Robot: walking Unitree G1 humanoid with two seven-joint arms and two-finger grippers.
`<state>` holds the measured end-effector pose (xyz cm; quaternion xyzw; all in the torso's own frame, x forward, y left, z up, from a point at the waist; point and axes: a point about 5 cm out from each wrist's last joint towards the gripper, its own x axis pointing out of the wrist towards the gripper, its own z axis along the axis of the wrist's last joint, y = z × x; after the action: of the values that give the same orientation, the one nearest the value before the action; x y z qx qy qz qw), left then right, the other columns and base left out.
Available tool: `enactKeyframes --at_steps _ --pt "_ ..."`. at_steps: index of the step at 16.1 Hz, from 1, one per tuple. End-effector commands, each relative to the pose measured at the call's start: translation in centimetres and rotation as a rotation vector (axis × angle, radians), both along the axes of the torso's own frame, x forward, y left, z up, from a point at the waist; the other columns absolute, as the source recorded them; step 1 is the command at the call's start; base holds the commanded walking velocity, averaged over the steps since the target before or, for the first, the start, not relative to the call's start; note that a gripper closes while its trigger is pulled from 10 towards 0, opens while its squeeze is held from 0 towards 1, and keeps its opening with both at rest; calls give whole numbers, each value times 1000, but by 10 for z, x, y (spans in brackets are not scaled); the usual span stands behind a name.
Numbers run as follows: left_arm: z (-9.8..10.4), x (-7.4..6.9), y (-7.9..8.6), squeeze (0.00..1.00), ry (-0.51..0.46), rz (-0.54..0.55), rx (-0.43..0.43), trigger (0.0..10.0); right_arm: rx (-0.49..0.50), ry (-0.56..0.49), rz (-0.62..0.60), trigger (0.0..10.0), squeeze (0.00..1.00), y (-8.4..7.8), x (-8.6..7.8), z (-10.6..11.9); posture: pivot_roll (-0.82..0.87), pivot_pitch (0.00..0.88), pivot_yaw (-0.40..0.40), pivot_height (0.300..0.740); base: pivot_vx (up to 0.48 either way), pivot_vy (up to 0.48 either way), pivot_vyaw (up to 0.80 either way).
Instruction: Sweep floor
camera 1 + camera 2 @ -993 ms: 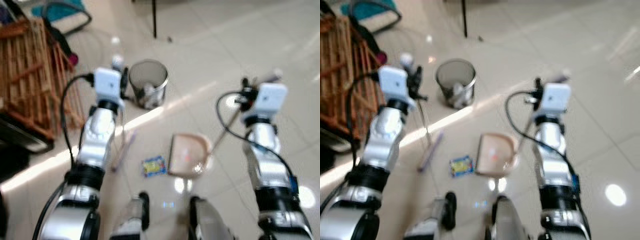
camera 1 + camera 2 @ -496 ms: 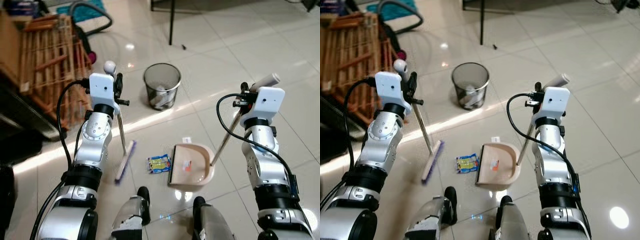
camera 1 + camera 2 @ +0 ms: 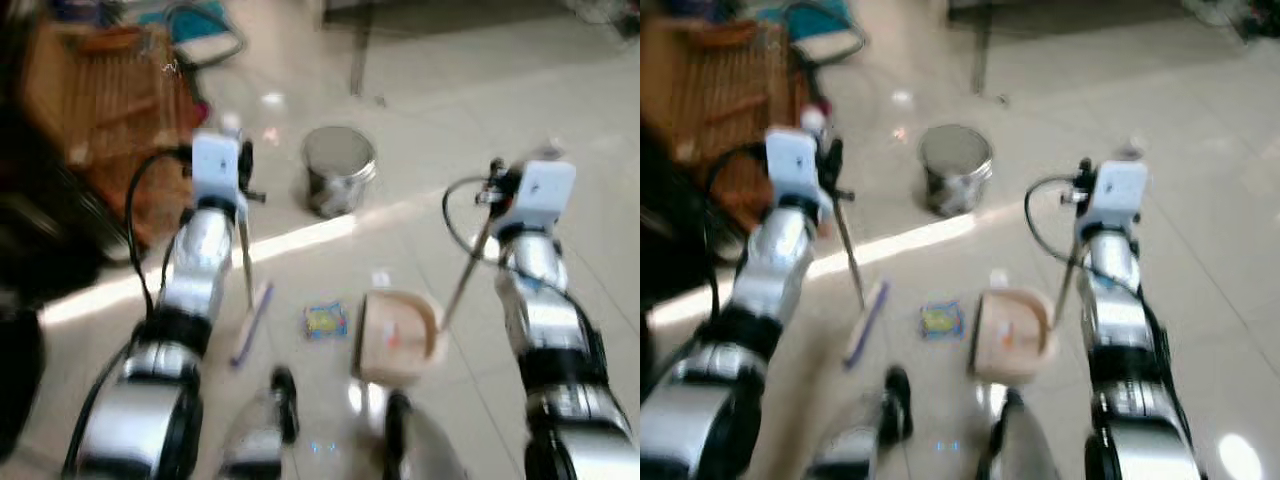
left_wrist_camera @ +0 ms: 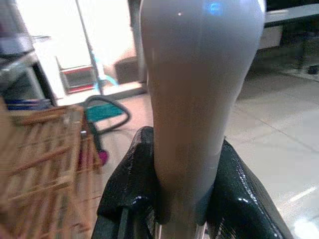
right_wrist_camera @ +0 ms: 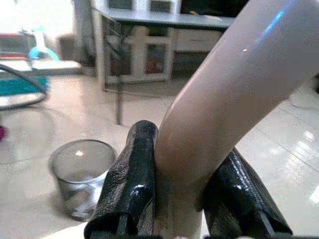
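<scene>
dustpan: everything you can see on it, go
The dustpan is pale pink, plastic-looking, resting on the tiled floor just ahead of the robot's feet, its open mouth facing the blue-and-yellow wrapper lying apart beside it. A small reddish scrap sits inside. Its long handle slants up to the right gripper, whose fingers clamp the beige grip.

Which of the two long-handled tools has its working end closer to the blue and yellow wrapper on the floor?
The dustpan, held by the right gripper; its pan lies beside the wrapper.
</scene>
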<state>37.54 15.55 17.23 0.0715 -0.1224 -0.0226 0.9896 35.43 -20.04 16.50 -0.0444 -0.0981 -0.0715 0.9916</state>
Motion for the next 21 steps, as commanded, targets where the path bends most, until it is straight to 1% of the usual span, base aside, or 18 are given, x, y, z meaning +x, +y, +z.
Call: enactKeyframes --at_steps 1,4,5,6,7,8,9,11,12,13,14,15,17,18,19,21 --pt "5 3 1 0 -16 16 7 10000 16 -44 16 10000 0 4 1 8 13 215 37 740 0 0 0" --pt "14 6 -4 0 -33 -10 16 10000 28 -51 -2 10000 0 3 1 8 9 189 50 740 0 0 0" --pt "13 5 -5 0 -29 -11 24 10000 29 -18 -16 10000 0 2 -1 4 7 182 51 740 0 0 0" --pt "12 4 -6 0 -30 -15 7 10000 45 -11 -16 10000 0 3 -4 3 6 178 54 740 0 0 0" --pt "12 1 -6 0 -41 -15 -26 10000 114 -54 -12 10000 0 4 -10 9 3 175 55 740 0 0 0" --pt "12 -2 -6 0 -52 -18 -29 10000 149 -78 -10 10000 0 3 -15 12 -5 169 55 740 0 0 0" --pt "5 -4 -9 0 -19 -39 -29 10000 115 -32 -40 10000 0 -5 -15 5 4 149 41 740 0 0 0" --pt "3 -5 -10 0 -23 -58 -34 10000 118 -13 -43 10000 0 -11 -13 4 7 151 36 740 0 0 0" --pt "1 -5 -11 0 4 -75 -32 10000 108 -6 -42 10000 0 -12 -11 5 10 142 35 740 0 0 0" --pt "-2 -5 -11 0 26 -88 -23 10000 88 5 -30 10000 0 -10 -11 4 11 144 39 740 0 0 0" --pt "-3 -9 -12 0 27 -103 -32 10000 87 31 -30 10000 0 -6 -12 1 12 132 47 740 0 0 0" --pt "-5 -10 -11 0 45 -92 -17 10000 87 26 -26 10000 0 -4 -13 2 12 132 47 740 0 0 0" --pt "-1 -14 -11 0 -2 -78 -29 10000 99 19 -20 10000 0 1 -18 -1 15 132 50 740 0 0 0" --pt "3 -16 -9 0 -43 -71 -56 10000 149 22 -18 10000 0 1 -21 -5 17 126 50 740 255 0 0" --pt "4 -17 -9 0 -48 -66 -49 10000 155 21 -17 10000 0 2 -21 -5 19 125 47 740 255 0 0" --pt "6 -16 -8 0 -42 -63 -33 10000 161 15 -20 10000 0 2 -21 -3 19 139 51 740 291 0 -609"
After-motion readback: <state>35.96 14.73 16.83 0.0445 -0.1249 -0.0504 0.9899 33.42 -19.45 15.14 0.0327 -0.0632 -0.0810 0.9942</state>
